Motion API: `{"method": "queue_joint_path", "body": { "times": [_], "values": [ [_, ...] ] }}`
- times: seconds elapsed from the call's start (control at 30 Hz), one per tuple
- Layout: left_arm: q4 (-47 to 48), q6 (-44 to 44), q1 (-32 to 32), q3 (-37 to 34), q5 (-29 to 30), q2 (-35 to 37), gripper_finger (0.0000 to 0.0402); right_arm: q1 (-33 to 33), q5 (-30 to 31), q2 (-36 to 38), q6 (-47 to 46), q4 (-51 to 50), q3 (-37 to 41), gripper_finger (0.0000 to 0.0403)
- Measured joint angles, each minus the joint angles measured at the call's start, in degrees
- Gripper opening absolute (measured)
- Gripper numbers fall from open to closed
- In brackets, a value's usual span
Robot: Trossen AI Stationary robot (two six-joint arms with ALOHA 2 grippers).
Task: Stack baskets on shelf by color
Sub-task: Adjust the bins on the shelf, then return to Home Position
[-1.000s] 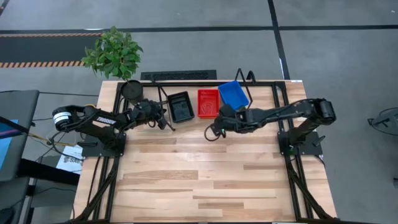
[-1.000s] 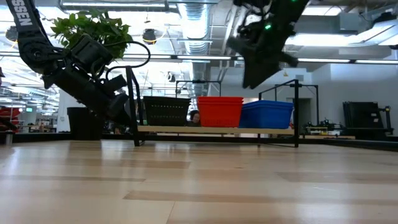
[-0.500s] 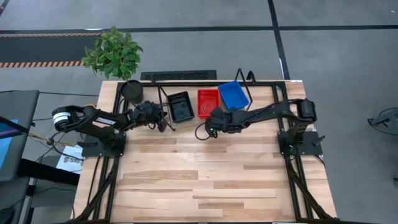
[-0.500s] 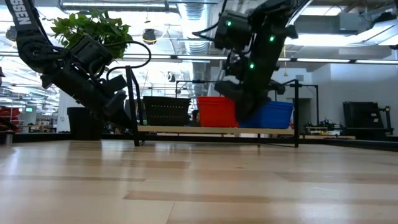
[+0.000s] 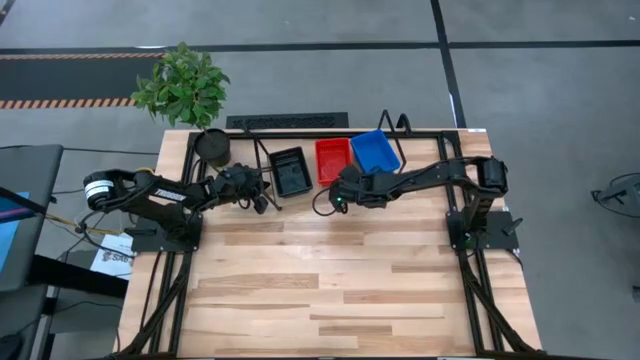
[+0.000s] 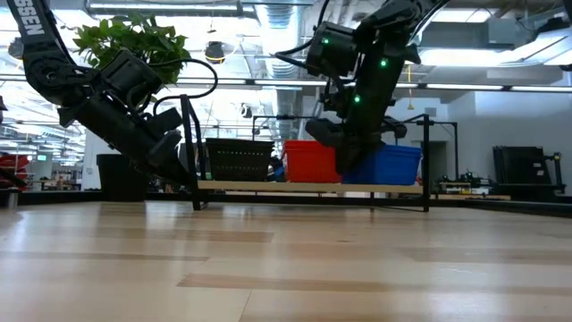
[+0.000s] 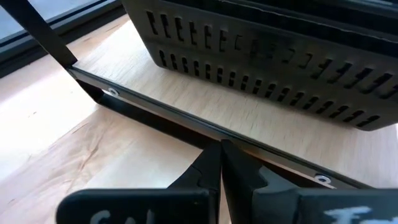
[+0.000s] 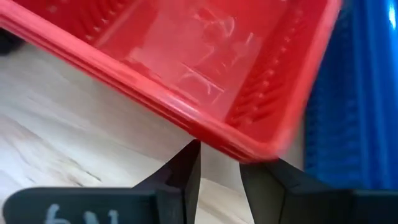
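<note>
On the shelf [image 6: 268, 186] at the table's far edge stand a black basket [image 5: 290, 170], a red basket [image 5: 333, 158] and a blue basket [image 5: 376, 150], side by side. My right gripper [image 8: 219, 168] is open. It slants down at the red basket's near rim, next to the blue basket [image 8: 348, 99]. My left gripper [image 7: 221, 149] is shut and holds nothing. It hangs just before the shelf's black frame bar [image 7: 155, 115], below the black basket [image 7: 261, 56]. My right gripper has its two fingertips [image 8: 189, 158] right under the red basket's near rim [image 8: 249, 149], close to the corner beside the blue basket. It comes from the table's right side, slanting down. I cannot tell whether a finger touches the rim.
A potted plant [image 5: 182, 82] and a dark round pot [image 5: 212, 146] stand at the far left corner. The shelf's black wire uprights [image 6: 189, 152] rise beside the black basket. The near half of the wooden tabletop [image 5: 320, 290] is bare.
My right gripper has come down from well above the shelf and moved toward the table's left, ending at the red basket's near rim. Its fingers keep the same gap. The left arm has kept still.
</note>
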State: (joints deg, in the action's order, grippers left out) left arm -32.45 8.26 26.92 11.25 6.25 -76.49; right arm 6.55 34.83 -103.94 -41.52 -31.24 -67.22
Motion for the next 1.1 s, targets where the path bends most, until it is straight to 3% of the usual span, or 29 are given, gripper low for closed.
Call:
{"method": "queue_joint_path", "body": {
  "times": [0.37, 0.63, 0.9, 1.1],
  "values": [
    [0.33, 2.95, 0.0, 0.0, -4.55, 0.0, 0.0, -0.61, 0.0, 0.3, -0.57, -6.19, -3.05, 0.0133],
    [8.27, 7.77, -0.02, -0.01, -14.51, 4.47, 0.0, -5.42, 0.02, 4.24, 4.42, -14.91, -10.95, 0.0133],
    [25.04, 10.73, -2.56, -0.02, -16.51, 23.17, 0.0, -11.99, 3.36, 18.54, 4.59, -21.38, -12.02, 0.0134],
    [30.57, 14.17, -4.41, -0.02, -16.5, 43.0, 0.0, -19.28, 15.3, 30.0, -0.26, -27.68, -10.36, 0.0134]
  ]
}}
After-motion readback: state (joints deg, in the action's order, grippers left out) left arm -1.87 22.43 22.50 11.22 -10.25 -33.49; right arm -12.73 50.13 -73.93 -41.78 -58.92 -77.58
